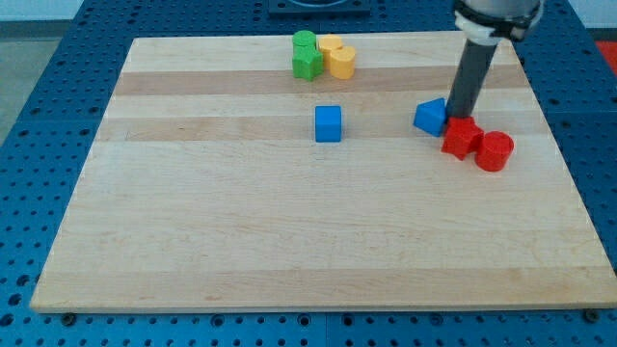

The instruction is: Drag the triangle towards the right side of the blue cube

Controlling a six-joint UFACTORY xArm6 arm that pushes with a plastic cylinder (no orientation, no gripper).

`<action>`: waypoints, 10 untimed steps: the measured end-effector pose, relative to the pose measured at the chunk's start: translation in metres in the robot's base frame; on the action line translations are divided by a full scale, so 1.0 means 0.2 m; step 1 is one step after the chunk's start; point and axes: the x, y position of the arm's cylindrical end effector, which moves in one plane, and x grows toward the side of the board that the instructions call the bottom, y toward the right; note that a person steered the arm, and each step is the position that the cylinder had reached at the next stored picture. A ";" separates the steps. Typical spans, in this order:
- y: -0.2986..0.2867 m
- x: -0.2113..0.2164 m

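Note:
A blue cube (328,123) sits near the board's middle, toward the view's top. A blue triangle block (430,117) lies well to its right. My tip (456,115) is at the triangle's right edge, touching or nearly touching it. Just below and right of the tip is a red block of unclear shape (461,139), with a red cylinder (495,151) against its right side.
At the view's top, a green block (307,56) and a yellow block (336,57) sit side by side near the wooden board's far edge (318,39). The board lies on a blue perforated table (58,87).

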 end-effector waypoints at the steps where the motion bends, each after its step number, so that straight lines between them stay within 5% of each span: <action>1: -0.14 0.02; 5: -0.11 -0.08; 10: -0.53 0.07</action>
